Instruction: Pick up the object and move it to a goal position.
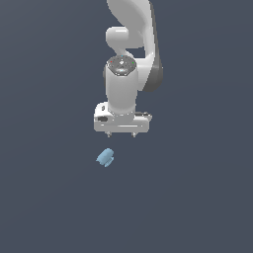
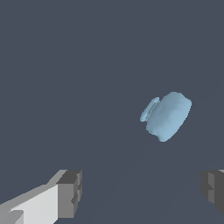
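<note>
Object (image 1: 105,157): small pale sky-blue lumpy piece, matte plastic look, one fat rounded bulge with a thinner ridged lip on one side. Sits alone on the flat dark slate-grey surface (image 1: 197,197), tilted, not upright. In the exterior view it's below the white-grey robot arm (image 1: 129,44) and a bit toward the exterior view's left of the hand's centre.

Gripper (image 1: 121,134) hangs above the surface, pointing straight down, well clear of the object, no contact. Only short finger stubs show under the white hand block in the exterior view.

Wrist view: object (image 2: 168,115) lies ahead of the two dark grey fingertips (image 2: 70,193), nearer the fingertip at the frame edge than the one with the white body behind it. Jaws are spread wide, nothing between them. Object is outside the gap, not lined up between the pads.
</note>
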Robot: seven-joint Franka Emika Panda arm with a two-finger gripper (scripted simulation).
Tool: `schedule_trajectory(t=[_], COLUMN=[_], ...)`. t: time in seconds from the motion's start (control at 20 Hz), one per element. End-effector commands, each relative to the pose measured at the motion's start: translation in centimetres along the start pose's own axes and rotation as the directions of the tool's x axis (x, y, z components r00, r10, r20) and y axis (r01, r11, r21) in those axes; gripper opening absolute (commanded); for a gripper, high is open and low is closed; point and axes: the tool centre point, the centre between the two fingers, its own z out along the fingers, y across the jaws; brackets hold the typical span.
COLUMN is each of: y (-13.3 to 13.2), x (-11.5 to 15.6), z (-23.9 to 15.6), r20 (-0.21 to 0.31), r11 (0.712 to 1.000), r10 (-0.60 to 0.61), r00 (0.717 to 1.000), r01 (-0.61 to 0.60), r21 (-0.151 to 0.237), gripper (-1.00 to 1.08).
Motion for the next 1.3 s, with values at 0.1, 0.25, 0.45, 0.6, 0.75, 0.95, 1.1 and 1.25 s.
schedule_trajectory(t=[0.1,0.25,0.45,0.6,0.75,0.95,1.1,1.25], y=[0.0,0.3,0.3,0.4,0.6,1.3,1.9,2.8], x=[0.1,0.5,0.7,0.7,0.9,1.3,1.7,2.2], z=[-0.2,-1.3,-2.1,-1.9,-1.6,-0.8,0.0,1.1], r20=[-0.002,-0.014,-0.022,-0.021,-0.019,-0.015,-0.010,-0.003], r11=[1.000,1.000,1.000,1.000,1.000,0.996,0.988,0.973], r10=[0.001,0.002,-0.002,0.004,0.030,0.089,0.152,0.231], r00=[1.000,1.000,1.000,1.000,0.999,0.996,0.988,0.973], r01=[-0.001,-0.002,0.002,-0.004,-0.030,-0.089,-0.152,-0.230], r21=[0.000,0.003,0.004,0.004,0.007,0.012,0.016,0.020], gripper=[1.00,1.00,1.00,1.00,1.00,1.00,1.00,1.00])
